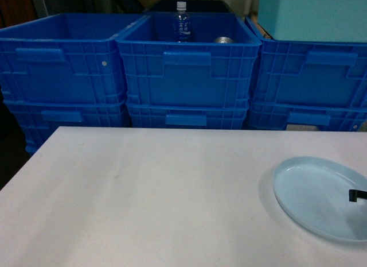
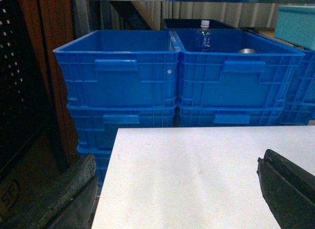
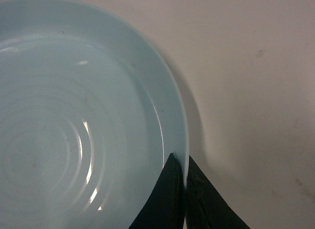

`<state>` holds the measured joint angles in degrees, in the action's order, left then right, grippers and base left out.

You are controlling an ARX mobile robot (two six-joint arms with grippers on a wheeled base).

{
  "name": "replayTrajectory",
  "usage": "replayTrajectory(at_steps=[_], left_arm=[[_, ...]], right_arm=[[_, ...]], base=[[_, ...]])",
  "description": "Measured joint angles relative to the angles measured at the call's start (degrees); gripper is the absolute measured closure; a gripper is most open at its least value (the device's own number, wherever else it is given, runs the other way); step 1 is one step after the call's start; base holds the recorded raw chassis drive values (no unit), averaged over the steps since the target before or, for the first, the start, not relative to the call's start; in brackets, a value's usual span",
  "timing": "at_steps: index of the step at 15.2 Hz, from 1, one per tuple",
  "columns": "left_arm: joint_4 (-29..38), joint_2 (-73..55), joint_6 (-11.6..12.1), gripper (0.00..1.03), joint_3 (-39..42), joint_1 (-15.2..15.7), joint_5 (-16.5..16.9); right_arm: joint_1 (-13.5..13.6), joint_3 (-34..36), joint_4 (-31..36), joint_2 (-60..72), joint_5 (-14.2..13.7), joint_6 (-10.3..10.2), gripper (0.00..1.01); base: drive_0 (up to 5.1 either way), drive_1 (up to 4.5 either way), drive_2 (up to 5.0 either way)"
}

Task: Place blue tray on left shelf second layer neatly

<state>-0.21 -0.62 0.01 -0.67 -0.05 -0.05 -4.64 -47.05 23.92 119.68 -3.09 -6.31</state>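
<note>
One bottle (image 1: 182, 23) stands in a crate (image 1: 189, 66); right pincer (image 3: 185, 177) pinches blue tray (image 3: 74, 115) rim.

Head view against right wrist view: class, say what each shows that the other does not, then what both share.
Only the head view shows the stacked blue crates, a water bottle standing in the middle one, and the turquoise box at upper right. Only the right wrist view shows the right tool closed on the blue tray at its rim, one finger inside and one outside. Both show the tray lying on the white table.
</note>
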Motion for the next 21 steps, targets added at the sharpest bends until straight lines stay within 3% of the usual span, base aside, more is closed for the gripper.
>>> replayTrajectory(at_steps=[6,13,21], left_arm=[[0.02,0.0,0.0,0.05,0.0,0.0,0.0],[0.0,0.0,0.0,0.05,0.0,0.0,0.0],[0.0,0.0,0.02,0.05,0.0,0.0,0.0]], right_arm=[[0.98,6.32,8.35,-2.23,1.03,-1.6,0.99],[0.96,13.92,18.86,-9.92,3.34,-1.51,0.99],[0.83,23.8,18.38,-43.63,10.78,5.84,0.99]], base=[[0.0,0.0,0.0],[0.0,0.0,0.0],[0.0,0.0,0.0]])
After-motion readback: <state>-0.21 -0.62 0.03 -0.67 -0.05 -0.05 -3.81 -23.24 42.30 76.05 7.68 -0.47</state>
